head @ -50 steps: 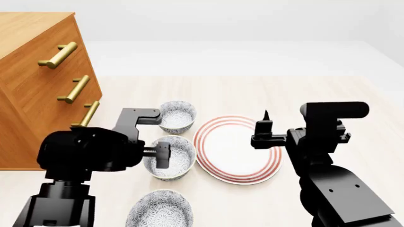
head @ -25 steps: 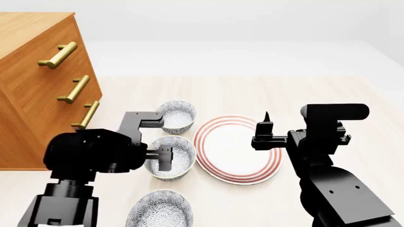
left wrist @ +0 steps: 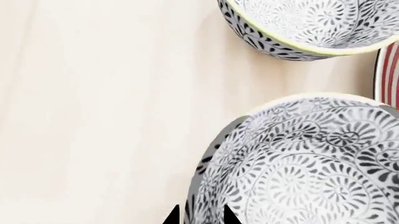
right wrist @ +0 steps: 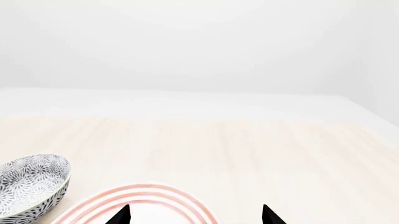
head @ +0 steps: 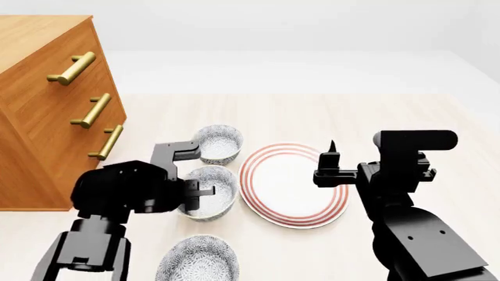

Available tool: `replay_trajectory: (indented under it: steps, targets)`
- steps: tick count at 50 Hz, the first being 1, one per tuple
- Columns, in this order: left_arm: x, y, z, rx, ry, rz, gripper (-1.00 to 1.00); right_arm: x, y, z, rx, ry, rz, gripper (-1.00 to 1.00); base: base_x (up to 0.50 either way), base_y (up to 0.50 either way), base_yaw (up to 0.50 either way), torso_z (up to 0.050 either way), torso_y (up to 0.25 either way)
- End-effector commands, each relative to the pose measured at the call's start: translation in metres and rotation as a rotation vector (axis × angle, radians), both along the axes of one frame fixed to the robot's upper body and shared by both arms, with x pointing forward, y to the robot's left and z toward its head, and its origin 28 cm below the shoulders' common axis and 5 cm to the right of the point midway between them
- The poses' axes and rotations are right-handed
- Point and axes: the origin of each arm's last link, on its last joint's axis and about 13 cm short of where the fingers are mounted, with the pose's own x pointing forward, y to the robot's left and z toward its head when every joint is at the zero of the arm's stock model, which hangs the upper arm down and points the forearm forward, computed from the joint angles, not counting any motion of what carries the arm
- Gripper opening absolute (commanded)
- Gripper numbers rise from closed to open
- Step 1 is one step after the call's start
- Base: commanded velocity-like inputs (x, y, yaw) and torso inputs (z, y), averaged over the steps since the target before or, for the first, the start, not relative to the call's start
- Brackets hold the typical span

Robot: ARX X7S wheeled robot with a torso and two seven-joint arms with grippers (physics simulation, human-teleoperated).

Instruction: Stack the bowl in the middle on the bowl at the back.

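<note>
Three patterned bowls stand in a row left of the plate. The bowl in the middle [head: 212,192] fills the left wrist view [left wrist: 311,163]. My left gripper [head: 194,195] [left wrist: 201,217] is at its left rim, one fingertip inside the wall and one outside, shut on it. A dark shadow shows under that rim. The bowl at the back [head: 218,143] [left wrist: 305,23] [right wrist: 31,186] stands just beyond, apart from the middle one. My right gripper [head: 329,159] [right wrist: 194,218] hangs open over the plate, holding nothing.
A red-ringed white plate [head: 293,185] [right wrist: 143,198] lies right of the bowls. A third patterned bowl [head: 198,258] sits nearest me. A wooden drawer cabinet [head: 47,105] with brass handles stands at the left, close to my left arm.
My left arm has shifted to the right and its jaws have closed in on the middle bowl's rim. That bowl has edged slightly up in the head view. The right arm has barely moved.
</note>
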Motion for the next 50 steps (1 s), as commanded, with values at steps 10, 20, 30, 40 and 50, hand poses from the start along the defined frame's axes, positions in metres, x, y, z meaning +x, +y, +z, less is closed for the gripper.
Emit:
replay_trajectory:
  steps: [10,20,30,40,50]
  targets:
    - [0.012,0.016,-0.008,0.089,-0.017,0.142,-1.0,0.001,0.001,-0.001,0.001,0.004,-0.003,1.0,0.0,0.0,0.0,0.0,0.0]
    - [0.007,0.022,0.006,0.086,-0.08,0.153,-1.0,0.0,0.001,0.0,0.003,0.002,-0.001,1.0,0.0,0.0,0.0,0.0,0.0]
    - [-0.006,0.034,0.021,0.066,-0.113,0.165,-1.0,-0.001,0.002,0.001,0.002,-0.002,-0.002,1.0,0.0,0.0,0.0,0.0,0.0]
    - [-0.035,0.041,0.049,0.016,-0.149,0.146,-1.0,-0.005,0.004,0.005,-0.004,-0.011,-0.002,1.0,0.0,0.0,0.0,0.0,0.0]
    - [-0.078,0.041,0.085,-0.084,-0.175,0.106,-1.0,-0.011,0.008,0.008,-0.006,-0.022,0.003,1.0,0.0,0.0,0.0,0.0,0.0]
